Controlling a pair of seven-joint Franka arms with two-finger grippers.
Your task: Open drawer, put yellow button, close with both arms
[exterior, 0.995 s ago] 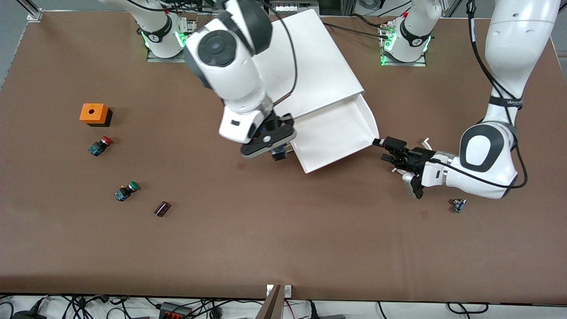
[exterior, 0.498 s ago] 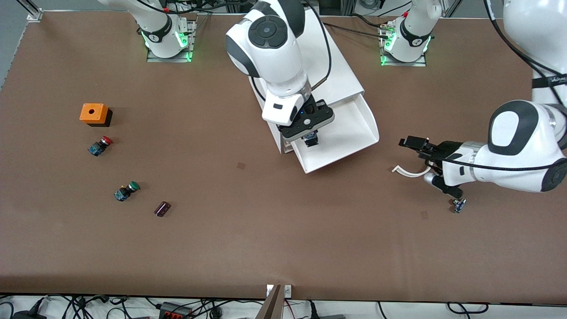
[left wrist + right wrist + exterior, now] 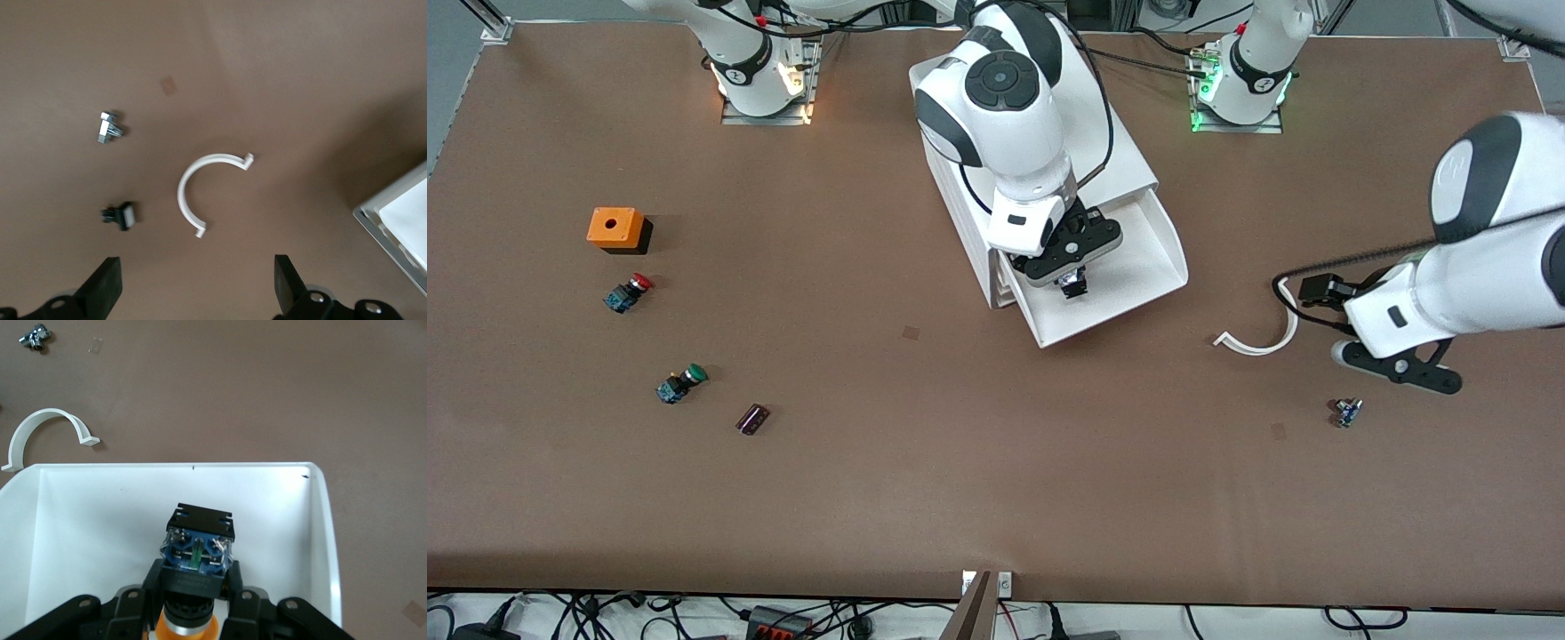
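The top drawer (image 3: 1138,258) of the white cabinet (image 3: 1112,151) stands pulled open. My right gripper (image 3: 1072,269) hangs over the drawer's inside and is shut on the yellow button (image 3: 1073,285). In the right wrist view the black-and-blue body (image 3: 198,553) sits between the fingers with the yellow-orange cap (image 3: 187,628) toward the wrist, just above the drawer floor (image 3: 100,540). My left gripper (image 3: 1320,293) is open and empty over the table, away from the drawer toward the left arm's end. Its fingers (image 3: 107,288) are spread wide, and the drawer's corner (image 3: 400,227) shows at the edge.
A white curved piece (image 3: 1258,342) (image 3: 190,187) and a small metal part (image 3: 1347,412) (image 3: 107,127) lie on the table under the left hand. An orange box (image 3: 615,228), a red-capped switch (image 3: 628,292), a green-capped switch (image 3: 680,383) and a small dark part (image 3: 752,419) lie toward the right arm's end.
My right gripper has carried the yellow button from beside the drawer to over its inside. My left gripper has drawn back from the drawer's corner toward the left arm's end.
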